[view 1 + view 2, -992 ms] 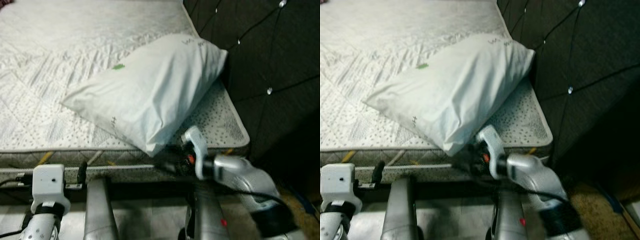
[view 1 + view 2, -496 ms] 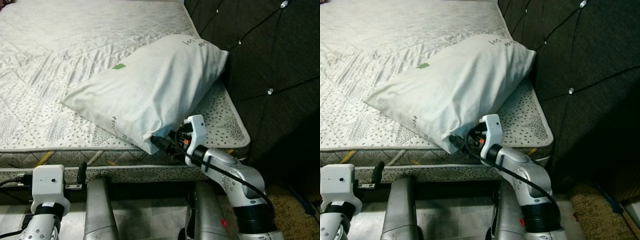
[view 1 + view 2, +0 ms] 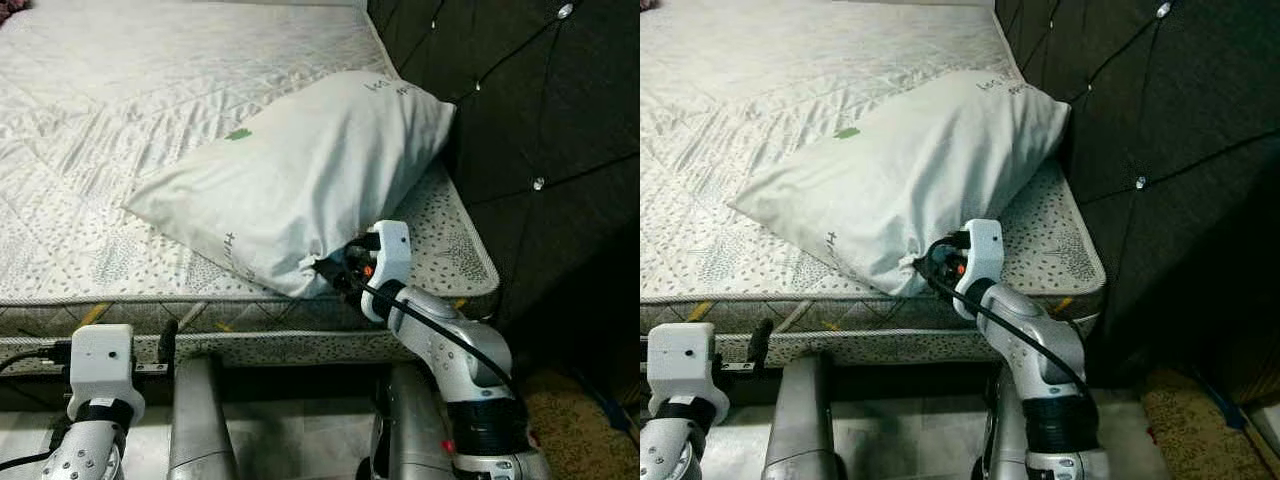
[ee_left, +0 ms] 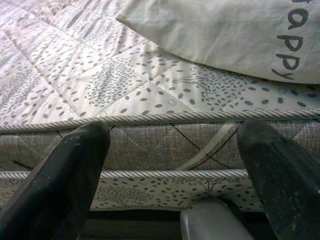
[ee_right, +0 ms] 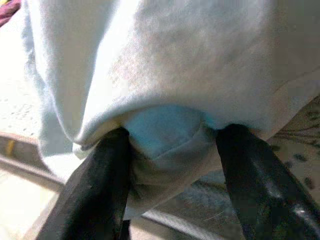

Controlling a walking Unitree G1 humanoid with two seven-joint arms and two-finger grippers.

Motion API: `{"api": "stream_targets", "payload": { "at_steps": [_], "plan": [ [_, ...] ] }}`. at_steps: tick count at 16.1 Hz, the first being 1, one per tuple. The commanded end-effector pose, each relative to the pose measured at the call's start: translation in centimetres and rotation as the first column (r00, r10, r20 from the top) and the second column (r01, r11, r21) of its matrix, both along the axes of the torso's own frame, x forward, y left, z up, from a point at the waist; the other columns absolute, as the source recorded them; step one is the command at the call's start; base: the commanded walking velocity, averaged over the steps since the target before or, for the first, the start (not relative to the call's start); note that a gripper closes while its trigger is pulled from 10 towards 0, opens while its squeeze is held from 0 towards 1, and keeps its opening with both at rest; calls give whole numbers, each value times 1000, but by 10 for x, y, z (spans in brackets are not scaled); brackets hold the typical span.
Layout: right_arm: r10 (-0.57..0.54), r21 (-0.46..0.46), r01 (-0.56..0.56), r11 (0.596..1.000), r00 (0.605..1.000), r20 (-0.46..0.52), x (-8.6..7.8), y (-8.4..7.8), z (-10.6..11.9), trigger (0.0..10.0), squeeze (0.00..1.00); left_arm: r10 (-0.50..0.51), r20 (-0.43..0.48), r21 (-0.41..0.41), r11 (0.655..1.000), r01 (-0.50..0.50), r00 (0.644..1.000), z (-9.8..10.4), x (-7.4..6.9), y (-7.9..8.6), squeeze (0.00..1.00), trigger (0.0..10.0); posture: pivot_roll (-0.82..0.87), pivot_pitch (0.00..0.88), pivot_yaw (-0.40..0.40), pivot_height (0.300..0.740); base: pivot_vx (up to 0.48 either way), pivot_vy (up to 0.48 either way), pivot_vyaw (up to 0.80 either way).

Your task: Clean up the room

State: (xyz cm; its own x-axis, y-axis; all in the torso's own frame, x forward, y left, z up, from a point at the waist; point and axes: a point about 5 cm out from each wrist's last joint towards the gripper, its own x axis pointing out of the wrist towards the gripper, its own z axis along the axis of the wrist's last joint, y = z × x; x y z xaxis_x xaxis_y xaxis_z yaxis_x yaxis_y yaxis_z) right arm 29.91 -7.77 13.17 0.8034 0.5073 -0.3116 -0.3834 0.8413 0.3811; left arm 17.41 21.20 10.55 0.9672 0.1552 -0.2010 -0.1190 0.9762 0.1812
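Pillow [image 3: 300, 175] lies slantwise on the mattress [image 3: 120, 120], far end against the dark tufted headboard [image 3: 540, 110], near corner right at the bed's edge. Right gripper [image 5: 170, 150] at that near corner, fingers [image 5: 97, 185] closed on a bunched fold of cloth, pinching it between them. Left gripper [image 4: 172, 170] low in front of the bed's side, fingers wide apart, holding nothing (idle, by the look of it).

Risks, as I judge them:
- Holding case cloth alone: the filling may slide and the pillow sag or slip free when lifted.
- Pulling outward from this corner could drag the pillow off the edge onto the floor.
- Fingers may snag the mattress piping just below.
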Motion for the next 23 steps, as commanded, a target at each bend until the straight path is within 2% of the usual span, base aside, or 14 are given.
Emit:
{"api": "stream_targets", "payload": {
  "at_steps": [1,6,10,14,16,18,19,21,23],
  "plan": [
    [-67,-33,69,997,996,56,9,-8,8,0,0,4,-11,1,1000,-4,1000,-3,0,0,0,10000,101,49,-47,491,0,0,0],
    [-158,-74,169,983,978,138,25,-21,15,0,0,-5,5,-3,1000,5,1000,-3,7,-3,0,10000,92,22,-39,491,0,0,0],
    [-229,-110,258,960,948,223,48,-38,26,0,0,-13,37,-8,1000,14,999,-1,22,-5,0,10000,77,0,-37,491,0,0,0],
    [-356,-161,423,892,875,326,74,-84,48,0,0,-14,55,-11,1000,15,998,-1,31,-5,0,10000,58,0,-42,491,0,0,0],
    [-411,-204,506,838,831,375,85,-112,59,0,0,-10,67,-21,1000,11,998,-2,36,-7,0,10000,53,0,-45,491,0,0,0],
    [-477,-226,610,759,758,444,95,-150,80,0,0,-12,78,-28,999,14,997,-2,41,-12,0,10000,43,0,-46,491,0,0,0],
    [-495,-229,637,736,738,459,96,-163,87,0,0,-13,80,-28,999,15,997,-2,41,-12,0,10000,41,0,-47,491,0,0,0],
    [-505,-251,664,704,718,479,95,-179,89,0,0,-11,87,-29,999,13,996,-3,43,-12,0,10000,36,0,-50,491,0,0,0],
    [-502,-284,663,693,726,469,91,-184,77,0,0,-8,94,-31,999,11,996,-2,45,-13,0,10000,37,0,-55,491,0,0,0]
  ]
}}
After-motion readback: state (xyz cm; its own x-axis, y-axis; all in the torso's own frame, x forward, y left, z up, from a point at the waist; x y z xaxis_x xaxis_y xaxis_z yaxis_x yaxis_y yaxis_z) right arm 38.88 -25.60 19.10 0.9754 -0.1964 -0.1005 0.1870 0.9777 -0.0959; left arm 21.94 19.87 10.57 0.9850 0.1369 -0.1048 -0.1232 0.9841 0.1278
